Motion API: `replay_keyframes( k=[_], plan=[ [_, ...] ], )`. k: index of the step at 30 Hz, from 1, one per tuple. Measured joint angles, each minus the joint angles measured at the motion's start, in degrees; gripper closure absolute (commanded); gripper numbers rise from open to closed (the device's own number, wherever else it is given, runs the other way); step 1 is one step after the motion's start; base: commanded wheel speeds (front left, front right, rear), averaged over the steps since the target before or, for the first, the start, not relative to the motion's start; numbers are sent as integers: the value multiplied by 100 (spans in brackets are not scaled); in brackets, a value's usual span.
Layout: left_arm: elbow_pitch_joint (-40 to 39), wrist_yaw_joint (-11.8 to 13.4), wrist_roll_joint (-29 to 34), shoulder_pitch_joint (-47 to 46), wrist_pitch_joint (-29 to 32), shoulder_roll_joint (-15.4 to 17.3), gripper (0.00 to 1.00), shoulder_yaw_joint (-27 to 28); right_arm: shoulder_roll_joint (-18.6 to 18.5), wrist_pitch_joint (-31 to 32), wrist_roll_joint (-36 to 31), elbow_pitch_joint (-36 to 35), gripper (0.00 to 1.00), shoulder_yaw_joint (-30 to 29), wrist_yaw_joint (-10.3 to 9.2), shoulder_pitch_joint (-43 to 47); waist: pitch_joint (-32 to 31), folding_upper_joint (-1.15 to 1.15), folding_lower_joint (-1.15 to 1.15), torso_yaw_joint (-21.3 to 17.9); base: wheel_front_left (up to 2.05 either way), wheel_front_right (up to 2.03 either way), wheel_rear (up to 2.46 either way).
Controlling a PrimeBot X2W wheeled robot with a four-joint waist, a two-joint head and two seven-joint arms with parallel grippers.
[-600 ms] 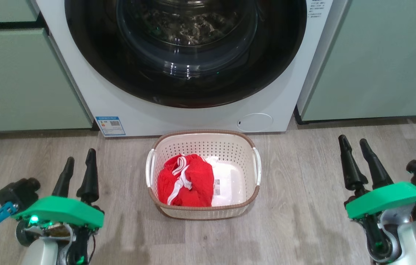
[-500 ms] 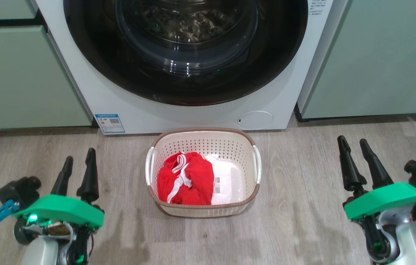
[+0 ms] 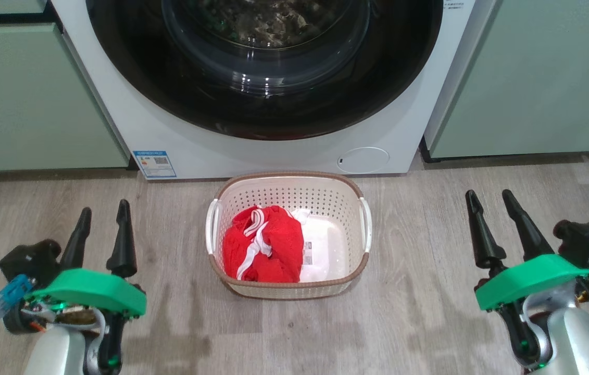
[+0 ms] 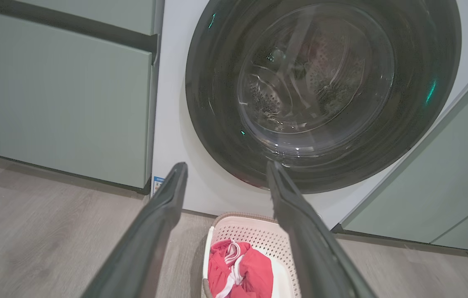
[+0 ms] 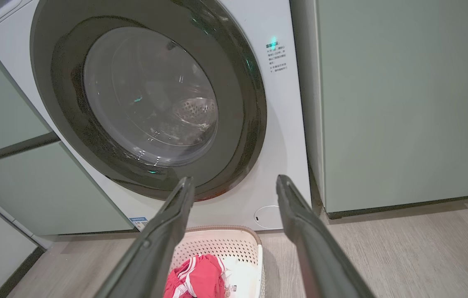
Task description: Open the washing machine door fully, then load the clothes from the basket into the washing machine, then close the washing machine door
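The white washing machine [image 3: 284, 151] stands ahead with its round black-rimmed door [image 3: 263, 104] shut against its front; the same door [image 4: 320, 95] [image 5: 151, 103] appears in both wrist views. On the floor before it sits the cream basket [image 3: 346, 208] holding red clothes [image 3: 265, 245] with white stripes on its left side. My left gripper [image 3: 101, 213] hovers open at the lower left, well left of the basket. My right gripper [image 3: 489, 200] is open at the lower right, well right of the basket. Both are empty.
Pale green cabinets [image 3: 28, 99] [image 3: 539, 78] flank the machine on both sides. Grey wood-look floor [image 3: 419, 291] spreads around the basket. A round lower cap [image 3: 363, 159] and a blue label sticker [image 3: 154, 163] mark the machine's front.
The whole head view has shifted, so the camera has moved: machine and basket sit slightly higher in it. Both grippers stay open and empty.
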Motion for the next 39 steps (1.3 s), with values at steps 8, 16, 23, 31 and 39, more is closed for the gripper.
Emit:
replay_keyframes(
  k=[8, 16, 23, 31, 39],
  plan=[
    [-4, 40, 401, -19, -149, 7, 0, -1, 40, -47, -543, -34, 0, 1, 0, -23, 27, 0, 0, 3, 0, 0, 0],
    [15, -65, 648, -19, -255, 5, 0, -8, 81, -45, -916, -104, 0, -5, 0, -21, 49, 0, 0, -13, 0, 0, 0],
    [67, -99, 932, -19, -320, 7, 0, -51, 83, -49, -1246, -171, 0, -8, 0, -20, 59, 0, 0, -16, 0, 0, 0],
    [118, -64, 1319, -19, -448, 20, 0, -76, 85, -103, -1656, -234, 0, -8, 0, -20, 52, 0, 0, -8, 0, 0, 0],
    [134, -63, 1429, -20, -495, 25, 0, -82, 86, -148, -1678, -260, 0, -14, 0, -20, 49, 0, 0, 3, 0, 0, 0]
  ],
)
